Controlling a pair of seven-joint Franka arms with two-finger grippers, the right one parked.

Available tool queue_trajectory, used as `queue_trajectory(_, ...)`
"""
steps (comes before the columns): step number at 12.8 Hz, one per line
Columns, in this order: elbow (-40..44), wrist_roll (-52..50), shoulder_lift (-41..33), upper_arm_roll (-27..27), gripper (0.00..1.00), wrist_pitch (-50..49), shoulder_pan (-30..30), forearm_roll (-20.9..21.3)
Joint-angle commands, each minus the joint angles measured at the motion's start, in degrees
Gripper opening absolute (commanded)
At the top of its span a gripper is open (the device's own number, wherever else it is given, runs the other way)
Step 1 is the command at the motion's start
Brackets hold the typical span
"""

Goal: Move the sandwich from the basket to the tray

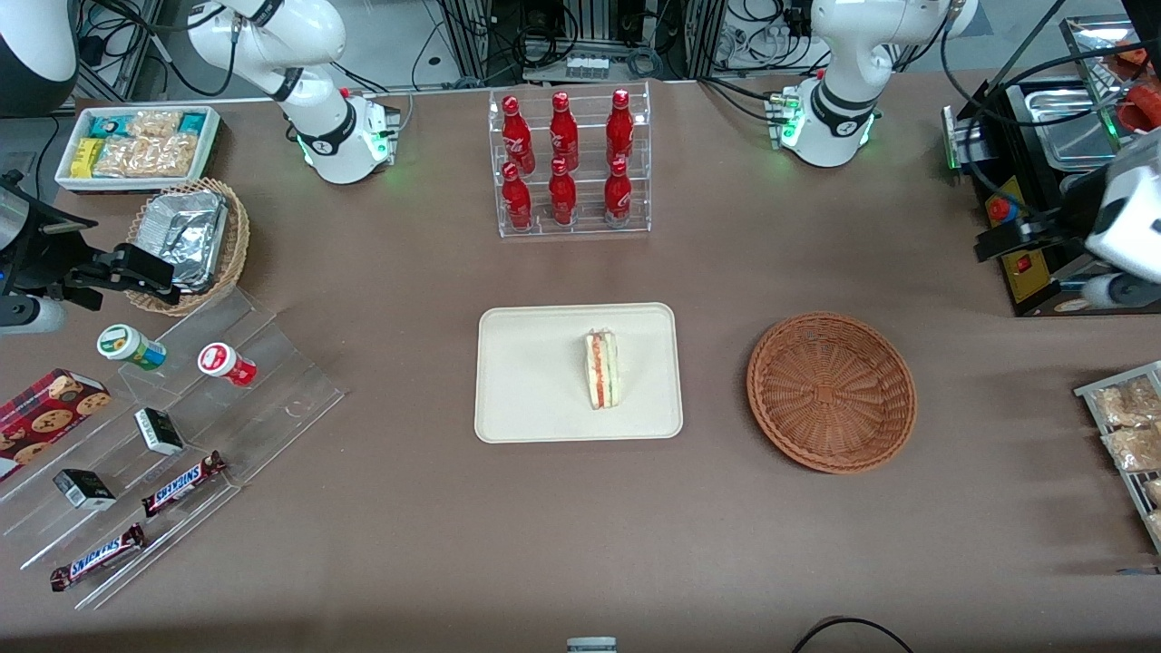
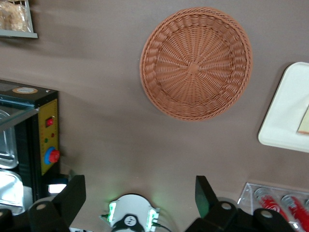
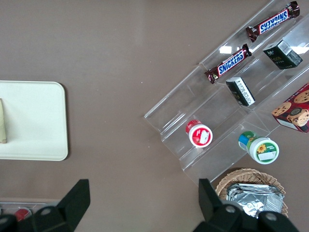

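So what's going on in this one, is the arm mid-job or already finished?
It looks finished. The sandwich lies on the tray, cut edge with the filling facing up, and the round wicker basket beside the tray is empty. The left arm's gripper is open, holds nothing, and hangs high above the table near its own base, well clear of both basket and tray. Nothing is handling the sandwich right now.

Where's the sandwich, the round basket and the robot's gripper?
sandwich (image 1: 601, 369): front view, on its striped cut edge.
basket (image 2: 195, 65): left wrist view, on its woven bottom.
gripper (image 2: 140, 193): left wrist view, midway between its open fingertips, above bare table.
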Motion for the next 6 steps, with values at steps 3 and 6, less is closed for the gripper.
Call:
queue_trajectory(3, -7.2, 11.6, -8.5, -0.8, 1.0, 2.0, 2.8, 0.3)
queue_trajectory(6, -11.7, 13.3, -12.8, -0.8, 1.0, 4.3, 4.3, 0.5)
